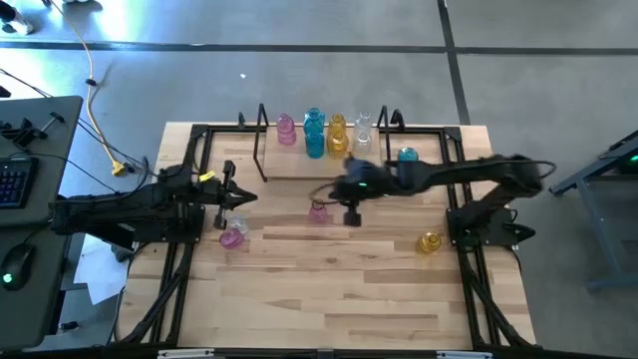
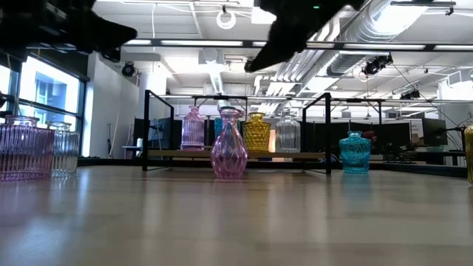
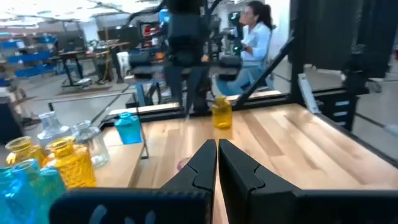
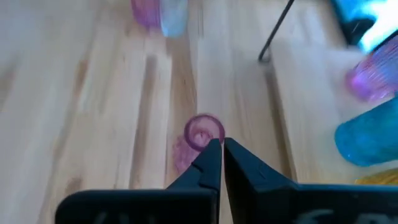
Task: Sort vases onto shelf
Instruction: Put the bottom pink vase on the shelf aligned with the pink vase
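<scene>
Right hand (image 4: 221, 163) is hovering above the pink vase (image 1: 318, 210) standing alone mid-counter, in front of the shelf (image 1: 324, 150); fingers are pressed together with nothing between them, and the right wrist view is looking down on the vase's open mouth (image 4: 204, 130) just past the fingertips. Low view is showing that vase (image 2: 229, 143) upright on the counter (image 2: 236, 222) with the dark arm above it, not touching. Left hand (image 3: 217, 163) is sitting at the left side of the counter, fingers also pinched closed and empty, pointing across the wood toward the right side. Shelf is standing at the far edge of the counter and is carrying a row: pink (image 1: 287, 129), teal-blue (image 1: 314, 133), yellow (image 1: 337, 133) and clear (image 1: 363, 130) vases side by side. One teal-blue vase (image 1: 407, 156) is standing on the counter just right of the shelf, partly under the right arm. A yellow vase (image 1: 430, 242) is standing further toward the near edge on the right, close to the right arm's base. Another pink vase (image 1: 232, 237) is standing on the left, just beside the left hand, and the low view is showing a clear one (image 2: 65, 148) next to it. Left wrist view is also catching a person (image 3: 254, 37) in a light top seated beyond the counter.
</scene>
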Robot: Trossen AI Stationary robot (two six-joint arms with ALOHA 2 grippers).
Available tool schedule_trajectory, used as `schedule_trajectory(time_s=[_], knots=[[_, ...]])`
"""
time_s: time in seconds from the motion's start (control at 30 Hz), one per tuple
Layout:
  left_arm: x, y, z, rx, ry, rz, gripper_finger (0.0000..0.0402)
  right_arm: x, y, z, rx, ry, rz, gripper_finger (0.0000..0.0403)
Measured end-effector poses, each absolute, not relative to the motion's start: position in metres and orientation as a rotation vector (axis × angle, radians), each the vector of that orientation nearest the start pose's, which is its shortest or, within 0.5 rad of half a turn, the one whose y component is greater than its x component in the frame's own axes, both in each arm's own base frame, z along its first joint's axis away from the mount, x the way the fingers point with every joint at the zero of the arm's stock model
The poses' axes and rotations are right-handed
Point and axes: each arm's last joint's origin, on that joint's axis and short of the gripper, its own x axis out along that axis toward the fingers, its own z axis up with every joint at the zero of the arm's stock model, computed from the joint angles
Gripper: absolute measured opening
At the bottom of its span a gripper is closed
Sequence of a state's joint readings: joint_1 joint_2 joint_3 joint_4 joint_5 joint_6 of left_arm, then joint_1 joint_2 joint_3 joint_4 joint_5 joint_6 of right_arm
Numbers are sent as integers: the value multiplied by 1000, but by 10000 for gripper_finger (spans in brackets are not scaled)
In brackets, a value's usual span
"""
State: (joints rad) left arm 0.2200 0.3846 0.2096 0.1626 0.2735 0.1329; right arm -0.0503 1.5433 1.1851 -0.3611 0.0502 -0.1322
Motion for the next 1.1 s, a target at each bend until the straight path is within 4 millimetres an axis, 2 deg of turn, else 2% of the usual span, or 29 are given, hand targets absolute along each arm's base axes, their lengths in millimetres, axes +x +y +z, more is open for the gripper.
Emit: schedule_trajectory(time_s=[0.1, 0.27, 0.47, 0.6, 0.7, 0.93, 1.1], knots=[[135, 20, 213, 122, 40, -53, 8, 306, -13, 269, -136, 561, -60, 0], [160, 16, 203, 109, 96, -41, 9, 263, -2, 255, -158, 400, -105, 0], [194, 6, 194, 102, 238, -2, 31, 229, 6, 242, -139, 305, -161, 0], [213, -3, 186, 81, 322, -29, 63, 220, 11, 234, -137, 288, -171, 0], [226, -7, 181, 50, 371, 35, 96, 219, 15, 230, -143, 296, -171, 0], [255, -8, 170, 1, 444, 112, 174, 220, 21, 231, -145, 280, -148, 0], [274, -7, 166, 2, 434, 149, 216, 220, 24, 231, -148, 281, -134, 0]])
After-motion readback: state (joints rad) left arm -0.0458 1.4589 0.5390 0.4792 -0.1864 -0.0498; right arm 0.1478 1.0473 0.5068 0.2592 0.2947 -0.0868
